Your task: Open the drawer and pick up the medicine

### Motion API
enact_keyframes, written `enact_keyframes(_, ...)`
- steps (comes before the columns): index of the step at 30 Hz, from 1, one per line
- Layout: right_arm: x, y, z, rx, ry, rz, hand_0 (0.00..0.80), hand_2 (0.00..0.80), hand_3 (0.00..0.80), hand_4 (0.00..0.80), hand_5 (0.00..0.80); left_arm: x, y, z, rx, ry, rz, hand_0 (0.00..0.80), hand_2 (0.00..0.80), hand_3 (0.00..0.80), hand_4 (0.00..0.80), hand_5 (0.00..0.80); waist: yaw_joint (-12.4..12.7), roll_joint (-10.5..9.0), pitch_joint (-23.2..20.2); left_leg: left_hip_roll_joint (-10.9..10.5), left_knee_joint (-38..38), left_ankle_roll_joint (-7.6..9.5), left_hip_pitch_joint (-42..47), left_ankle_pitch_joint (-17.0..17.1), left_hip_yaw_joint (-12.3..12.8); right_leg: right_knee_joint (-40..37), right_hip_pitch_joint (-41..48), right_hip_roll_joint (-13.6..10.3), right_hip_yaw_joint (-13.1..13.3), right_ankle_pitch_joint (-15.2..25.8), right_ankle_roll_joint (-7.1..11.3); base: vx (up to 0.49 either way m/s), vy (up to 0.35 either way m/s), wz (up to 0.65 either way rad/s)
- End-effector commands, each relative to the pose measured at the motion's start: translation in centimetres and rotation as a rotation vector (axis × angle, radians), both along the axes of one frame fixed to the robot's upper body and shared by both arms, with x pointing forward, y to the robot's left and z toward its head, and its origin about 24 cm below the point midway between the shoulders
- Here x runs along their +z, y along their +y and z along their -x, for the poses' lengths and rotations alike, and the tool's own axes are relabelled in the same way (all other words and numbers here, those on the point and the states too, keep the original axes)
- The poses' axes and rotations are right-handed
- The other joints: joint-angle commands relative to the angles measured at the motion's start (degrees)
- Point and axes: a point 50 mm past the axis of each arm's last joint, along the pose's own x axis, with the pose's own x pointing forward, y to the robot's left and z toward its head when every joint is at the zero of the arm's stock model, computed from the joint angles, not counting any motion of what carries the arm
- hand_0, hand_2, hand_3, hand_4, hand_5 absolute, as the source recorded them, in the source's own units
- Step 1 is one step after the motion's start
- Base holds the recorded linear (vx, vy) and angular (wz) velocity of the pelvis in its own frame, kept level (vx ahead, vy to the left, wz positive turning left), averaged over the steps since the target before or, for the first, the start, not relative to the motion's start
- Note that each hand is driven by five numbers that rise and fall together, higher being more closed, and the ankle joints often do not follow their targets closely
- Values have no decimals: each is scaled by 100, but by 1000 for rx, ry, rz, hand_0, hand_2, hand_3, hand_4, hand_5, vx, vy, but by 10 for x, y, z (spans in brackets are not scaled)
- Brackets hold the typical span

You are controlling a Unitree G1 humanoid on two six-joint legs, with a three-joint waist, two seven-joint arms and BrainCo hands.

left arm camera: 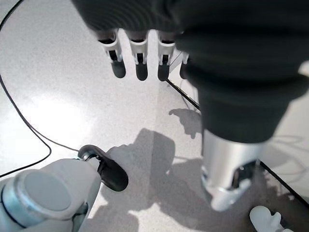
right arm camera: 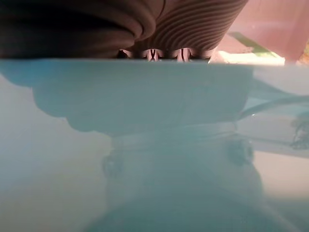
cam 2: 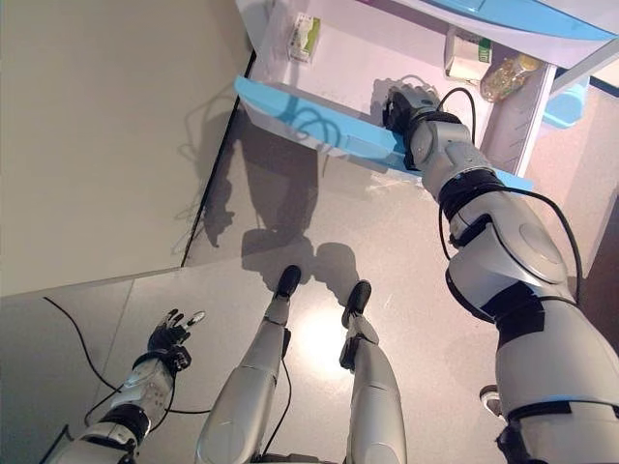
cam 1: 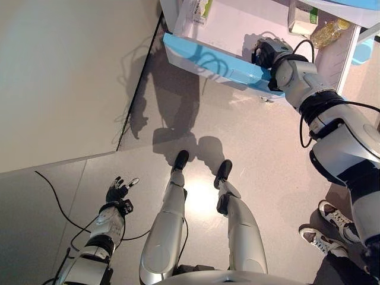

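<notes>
The drawer stands pulled out at the top of the eye views, with a light blue front panel (cam 1: 208, 59) and a pale inside (cam 2: 338, 68). In it lie a white-and-green packet (cam 2: 305, 37) at the far left, a white-and-green box (cam 2: 466, 56) and a yellowish bottle (cam 2: 508, 75) at the right. My right hand (cam 1: 268, 52) reaches over the front panel's top edge into the drawer. In the right wrist view the blue panel (right arm camera: 145, 145) fills nearly everything. My left hand (cam 1: 119, 191) hangs low by my side, open, with straight fingers (left arm camera: 140, 63) over the floor.
A beige wall (cam 1: 59, 77) runs along the left. A person's white shoes (cam 1: 326, 228) stand on the grey floor at the lower right. A light blue object (cam 1: 363, 50) sits beside the drawer unit at the right edge.
</notes>
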Motion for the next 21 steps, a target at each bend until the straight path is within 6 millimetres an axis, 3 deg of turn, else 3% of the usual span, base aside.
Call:
enact_keyframes(1, -28, -8, 1, -8, 61, 58, 442, 442, 442, 442, 442, 6, 22, 4, 81, -16, -24, 0, 0, 0, 0, 0, 72, 80, 373, -294, -375, 295, 109, 81, 239, 602, 134, 15, -19, -560, 130, -5, -8, -3)
enact_keyframes(2, -28, -8, 1, -8, 62, 58, 0, 0, 0, 0, 0, 6, 22, 4, 81, -16, -25, 0, 0, 0, 0, 0, 72, 79, 373, -294, -375, 295, 109, 81, 239, 602, 135, 15, -18, -560, 130, -7, -4, -6)
enact_keyframes(8, -5, -6, 7, 33, -141, 37, 0, 0, 0, 0, 0, 5, 18, 3, 107, -20, -22, 0, 0, 0, 0, 0, -6, 36, 404, -265, -382, 307, 105, 68, 260, 592, 121, 18, -4, -545, 150, -20, 2, -2)
enact_keyframes(9, 12, -9, 14, 43, -248, 164, 0, 0, 0, 0, 0, 7, 16, 1, 106, -31, -36, 0, 0, 0, 0, 0, -11, 68, 430, -270, -391, 326, 23, 216, 269, 541, 66, 9, -58, -397, 128, 0, 0, 0)
enact_keyframes(10, 12, -9, 14, 44, -246, 165, 0, 0, 0, 0, 0, 6, 16, 1, 106, -28, -35, 0, 0, 0, 0, 0, -21, 48, 405, -268, -402, 311, 104, 65, 249, 569, 120, 18, -6, -546, 165, -88, 17, 1)
enact_keyframes(11, 18, -22, 19, 15, -304, 275, 0, 0, 0, 0, 0, 8, 15, -1, 97, -35, -51, 0, 0, 0, 0, 0, -22, 79, 426, -271, -399, 326, 22, 210, 256, 539, 70, -4, -79, -404, 137, 0, 0, 0)
enact_keyframes(13, 25, -24, 22, 16, -334, 311, 0, 0, 0, 0, 0, 8, 14, -1, 94, -35, -55, 0, 0, 0, 0, 0, -29, 87, 424, -276, -399, 327, 22, 206, 250, 549, 63, -7, -83, -412, 138, -44, 10, 1)
enact_keyframes(14, 35, -34, 27, -11, -379, 424, 0, 0, 0, 0, 0, 8, 14, -2, 86, -36, -66, 0, 0, 0, 0, 0, -36, 87, 422, -278, -401, 323, 10, 201, 246, 552, 61, -19, -90, -419, 145, 0, 0, 0)
enact_keyframes(21, 55, -50, 41, -41, -471, 624, 0, 0, 0, 0, 0, 7, 10, -1, 68, -34, -75, 0, 0, 0, 0, 0, -67, 83, 415, -277, -396, 306, -3, 193, 235, 586, 47, -43, -108, -427, 163, 0, 0, 0)
